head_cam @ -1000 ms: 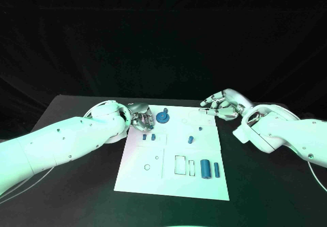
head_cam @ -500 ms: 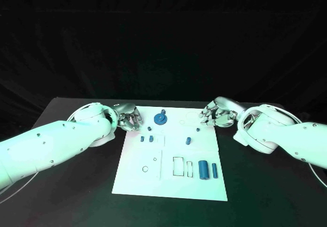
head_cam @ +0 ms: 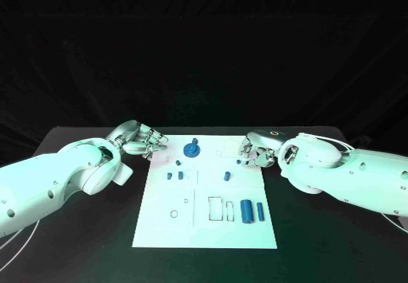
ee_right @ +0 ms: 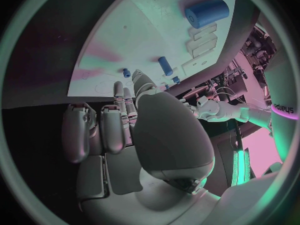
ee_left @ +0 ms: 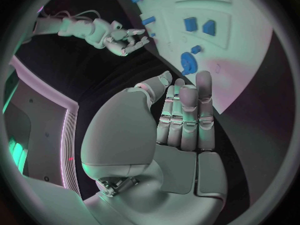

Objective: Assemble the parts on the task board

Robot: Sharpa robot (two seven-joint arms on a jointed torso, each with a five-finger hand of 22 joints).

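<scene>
The white task board (head_cam: 204, 227) lies in the middle of the table. A round blue part (head_cam: 191, 150) stands near its far edge, and small blue pegs (head_cam: 227, 175) lie mid-board. Two blue cylinders (head_cam: 246, 210) lie at the near right. My left hand (head_cam: 140, 141) hovers just off the board's far left corner, fingers straight and together, holding nothing. Beyond my left hand (ee_left: 181, 125) in its wrist view are the round part (ee_left: 187, 62) and board (ee_left: 250, 50). My right hand (head_cam: 255, 152) hangs over the far right edge, empty. My right hand (ee_right: 137, 125) in its wrist view faces a small blue peg.
The black table (head_cam: 323, 236) surrounds the board on all sides, with bare strips to the left and right. Rectangular outlined slots (head_cam: 213, 207) sit in the board beside the cylinders. My two white forearms (head_cam: 59, 183) reach in from either side.
My left hand has drawn away from the round blue part, off the board's left corner. My right hand has come in and down over the board's far right edge. The camera view has shifted slightly.
</scene>
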